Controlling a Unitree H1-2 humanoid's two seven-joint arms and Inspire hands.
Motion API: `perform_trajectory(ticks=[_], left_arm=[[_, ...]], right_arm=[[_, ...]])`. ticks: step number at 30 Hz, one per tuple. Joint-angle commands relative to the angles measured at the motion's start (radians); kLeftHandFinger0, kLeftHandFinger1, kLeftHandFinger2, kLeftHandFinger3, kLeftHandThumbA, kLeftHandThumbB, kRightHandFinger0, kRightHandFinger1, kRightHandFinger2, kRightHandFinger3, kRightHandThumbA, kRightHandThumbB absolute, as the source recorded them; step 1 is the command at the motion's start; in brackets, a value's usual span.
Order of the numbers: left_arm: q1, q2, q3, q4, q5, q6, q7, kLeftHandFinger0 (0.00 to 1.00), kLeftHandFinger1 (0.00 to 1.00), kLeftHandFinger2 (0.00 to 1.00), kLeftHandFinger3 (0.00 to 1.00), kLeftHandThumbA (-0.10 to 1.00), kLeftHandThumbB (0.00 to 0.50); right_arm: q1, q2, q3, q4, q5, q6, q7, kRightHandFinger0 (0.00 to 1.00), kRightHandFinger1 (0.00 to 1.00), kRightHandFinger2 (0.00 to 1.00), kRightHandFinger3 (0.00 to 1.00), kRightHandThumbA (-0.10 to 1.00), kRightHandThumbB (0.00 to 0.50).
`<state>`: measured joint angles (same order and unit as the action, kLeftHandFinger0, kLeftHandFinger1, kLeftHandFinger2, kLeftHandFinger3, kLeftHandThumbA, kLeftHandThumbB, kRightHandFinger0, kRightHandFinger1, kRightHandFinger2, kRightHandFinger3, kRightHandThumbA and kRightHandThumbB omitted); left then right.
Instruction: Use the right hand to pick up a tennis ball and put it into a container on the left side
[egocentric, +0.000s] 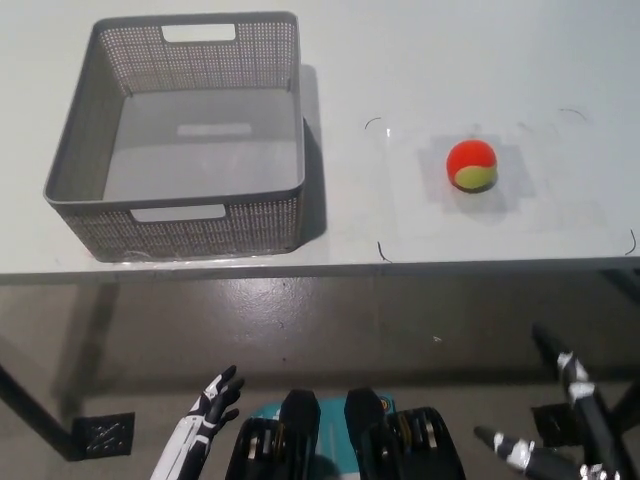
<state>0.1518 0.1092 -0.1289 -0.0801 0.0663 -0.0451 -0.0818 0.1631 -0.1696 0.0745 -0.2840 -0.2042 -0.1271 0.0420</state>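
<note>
A red and yellow-green tennis ball (472, 165) lies on the white table (420, 60), right of centre. A grey mesh basket (285, 210) with cut-out handles stands at the table's left, nothing inside it. My black right hand (560, 415) hangs low at the bottom right, below the table's front edge and well short of the ball, fingers spread and holding nothing. My white left hand (212, 400) rests at the bottom left, below the table, fingers apart and holding nothing.
The table's front edge (400, 266) runs across the middle of the picture, with the floor below it. Thin black corner marks (382, 250) on the table frame the ball's patch. A dark table leg (30, 405) slants at the lower left.
</note>
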Motion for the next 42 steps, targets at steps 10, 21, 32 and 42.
perform_trajectory(ticks=[10, 21, 32, 42], left_arm=[[-0.013, 0.013, -0.001, -0.019, 0.019, -0.053, -0.010, 1.00, 1.00, 1.00, 1.00, 1.00, 0.128], [-0.009, 0.016, -0.001, -0.027, 0.031, -0.050, -0.009, 1.00, 1.00, 1.00, 1.00, 1.00, 0.131], [-0.005, 0.016, -0.003, -0.031, 0.036, -0.056, -0.010, 1.00, 1.00, 1.00, 1.00, 1.00, 0.148], [-0.009, 0.016, -0.002, -0.031, 0.029, -0.062, -0.013, 1.00, 1.00, 1.00, 1.00, 1.00, 0.148]], right_arm=[[-0.443, -0.190, 0.021, -0.126, -0.333, 0.404, 0.210, 1.00, 1.00, 1.00, 1.00, 1.00, 0.444], [-0.767, -0.260, 0.149, 0.068, -0.409, 0.561, 0.336, 1.00, 1.00, 1.00, 1.00, 1.00, 0.457], [-1.014, -0.254, 0.242, 0.372, -0.440, 0.597, 0.451, 1.00, 1.00, 1.00, 1.00, 1.00, 0.495], [-1.142, -0.246, 0.282, 0.644, -0.409, 0.570, 0.434, 1.00, 1.00, 1.00, 1.00, 1.00, 0.500]])
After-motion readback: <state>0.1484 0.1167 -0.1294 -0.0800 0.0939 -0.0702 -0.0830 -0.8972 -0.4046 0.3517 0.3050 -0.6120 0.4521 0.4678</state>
